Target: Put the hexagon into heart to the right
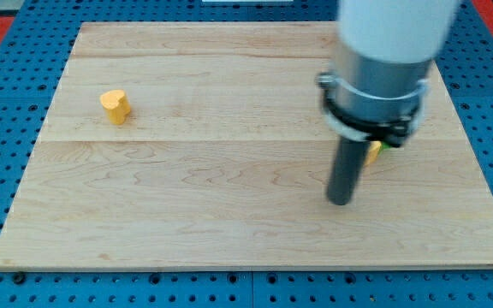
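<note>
A yellow heart block (115, 106) sits on the wooden board (187, 197) at the view's left, toward the top. My tip (341, 202) rests on the board right of centre. Just to the right of the rod, a small bit of a yellow block (372, 152) with a sliver of green beside it (383, 146) peeks out from behind the arm; their shapes cannot be made out. The arm's grey body (383, 60) hides whatever lies behind it at the view's upper right. No hexagon can be made out.
The board lies on a blue perforated table (7, 103) that shows on all sides of it.
</note>
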Robot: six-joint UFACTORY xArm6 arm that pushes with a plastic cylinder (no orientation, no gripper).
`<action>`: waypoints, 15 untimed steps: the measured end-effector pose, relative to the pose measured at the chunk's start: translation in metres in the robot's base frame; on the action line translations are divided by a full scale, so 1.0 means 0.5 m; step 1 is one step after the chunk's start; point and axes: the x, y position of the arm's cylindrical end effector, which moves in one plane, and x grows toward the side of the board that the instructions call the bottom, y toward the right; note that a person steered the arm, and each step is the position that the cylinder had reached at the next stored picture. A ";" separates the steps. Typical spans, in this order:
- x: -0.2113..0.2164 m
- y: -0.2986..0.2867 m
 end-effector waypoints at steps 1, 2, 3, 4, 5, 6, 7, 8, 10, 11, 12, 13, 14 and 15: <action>-0.032 0.116; -0.060 0.169; -0.078 0.171; -0.091 0.167; -0.098 0.130; -0.112 0.068; -0.132 0.005; -0.156 -0.060; -0.209 -0.075; -0.229 -0.073; -0.261 -0.082; -0.307 -0.082; -0.360 -0.089; -0.399 -0.132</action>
